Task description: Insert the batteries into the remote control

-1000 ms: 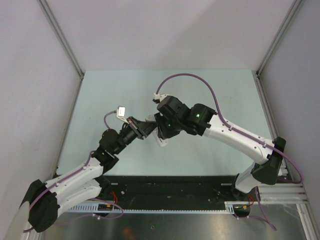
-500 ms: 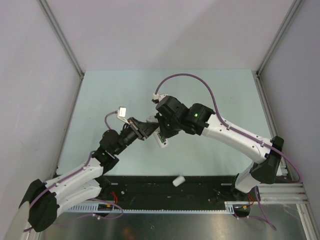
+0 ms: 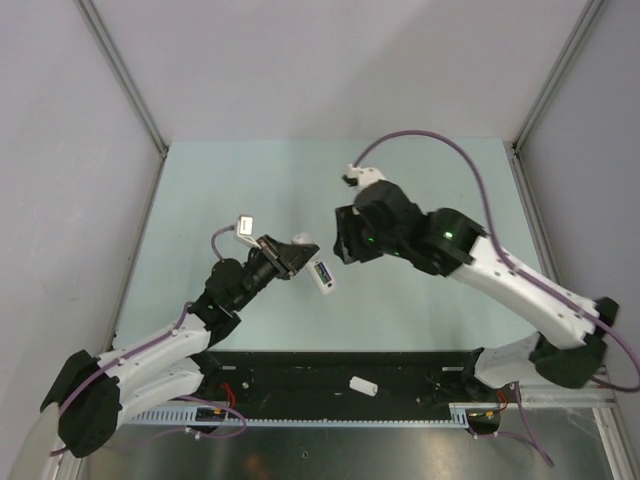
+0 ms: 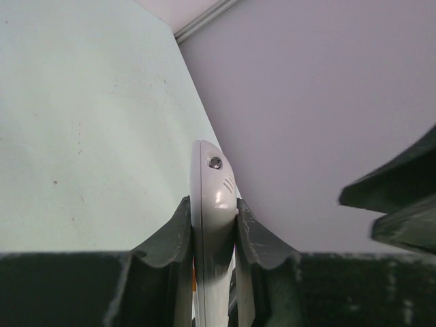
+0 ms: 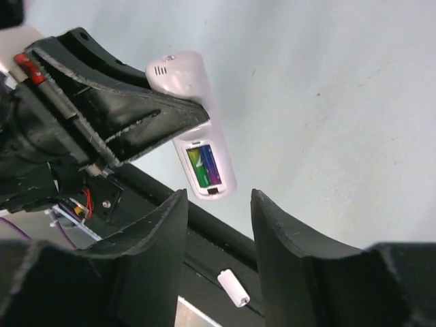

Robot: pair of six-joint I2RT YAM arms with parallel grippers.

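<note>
Left gripper (image 3: 303,262): jaws closed hard on the remote (image 3: 323,274), pinching its thin edges nearer the head end; the remote juts out past the fingertips and is held clear of the table (image 3: 420,180), its rounded head end farthest from the palm in the left wrist view. Remote's back is turned to the right wrist camera; the recess is uncovered at the end that sticks out of the left fingers; batteries (image 5: 203,165) lie inside it side by side, one green, one purple-blue, both looking fully seated, though the contacts are too small to check. Right gripper (image 3: 342,240): jaws roughly half apart and holding nothing; it stands just right of the remote, apart from it, with the recess framed between and beyond its fingertips. White piece (image 3: 362,385): small, lying on the black strip (image 3: 300,375) below and nearside of the right fingers, well apart from both tools; possibly the recess cover, cannot tell. Judgement: loading itself looks done; step in hand is the right tool backing clear after the cover came off. Next move, if that piece is the cover: right tool drops to the strip and pinches it; left keeps the remote steady, recess facing out; the piece must line up with the recess edges before sliding home; it is small and likely to skid.
</note>
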